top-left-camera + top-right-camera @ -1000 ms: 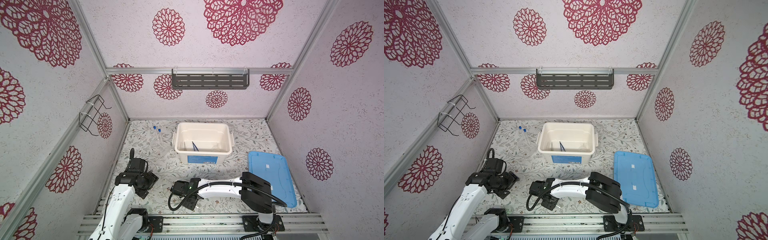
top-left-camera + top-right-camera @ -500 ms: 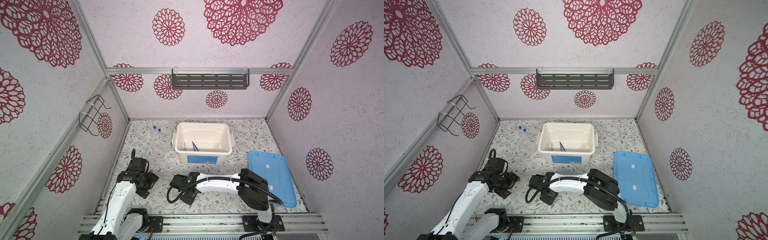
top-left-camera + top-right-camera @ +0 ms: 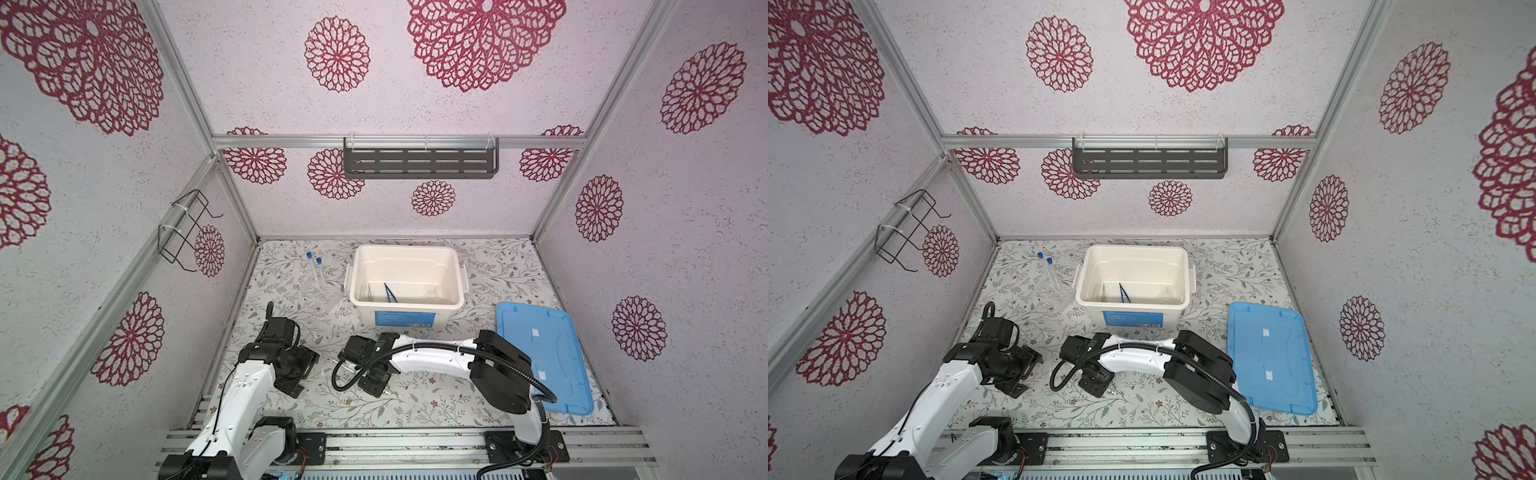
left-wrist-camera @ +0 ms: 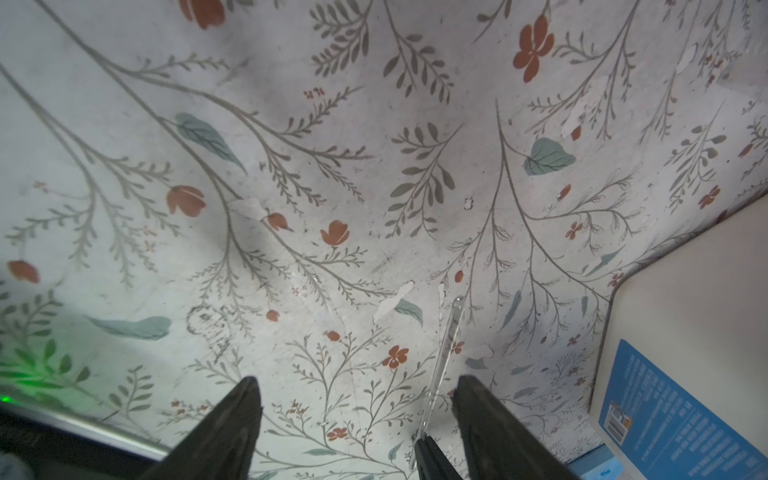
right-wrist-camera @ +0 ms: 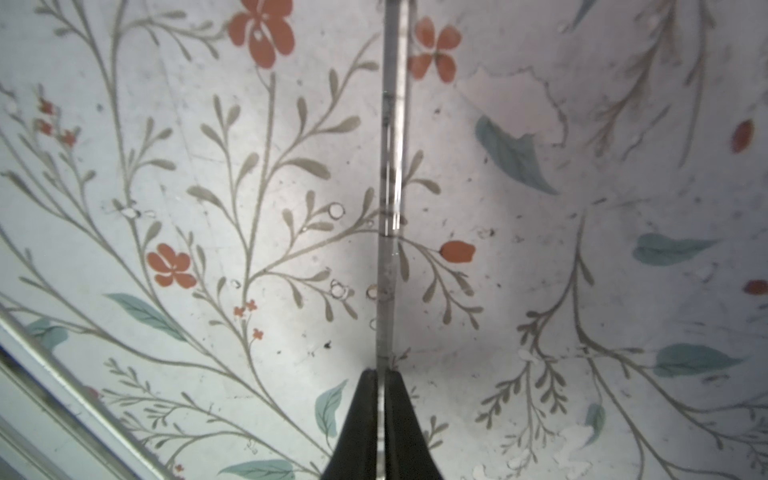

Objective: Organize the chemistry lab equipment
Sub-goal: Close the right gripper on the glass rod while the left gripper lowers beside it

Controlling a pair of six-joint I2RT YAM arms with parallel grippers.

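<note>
A thin clear-white stick (image 5: 390,166) lies low over the floral table near its front, and my right gripper (image 5: 384,376) is shut on one end of it. In both top views that gripper (image 3: 372,380) (image 3: 1096,380) is at front centre. My left gripper (image 4: 355,386) (image 3: 301,370) stands open just left of it with nothing between its fingers. The stick (image 4: 446,345) passes close by one of the left fingers. Two blue-capped tubes (image 3: 313,266) stand in a see-through holder (image 3: 322,293) at back left. Blue tweezers (image 3: 390,293), dark tweezers (image 3: 370,291) and a small clear vessel (image 3: 434,295) lie in the tub.
The big white tub (image 3: 405,249) stands at back centre and its corner (image 4: 685,311) shows in the left wrist view. A flat blue lid (image 3: 540,357) lies at the right. A wire rack (image 3: 187,228) hangs on the left wall and a grey shelf (image 3: 419,162) on the back wall.
The right gripper has shut on the stick and its wrist has shifted a little away from the front edge. The left arm has moved only slightly.
</note>
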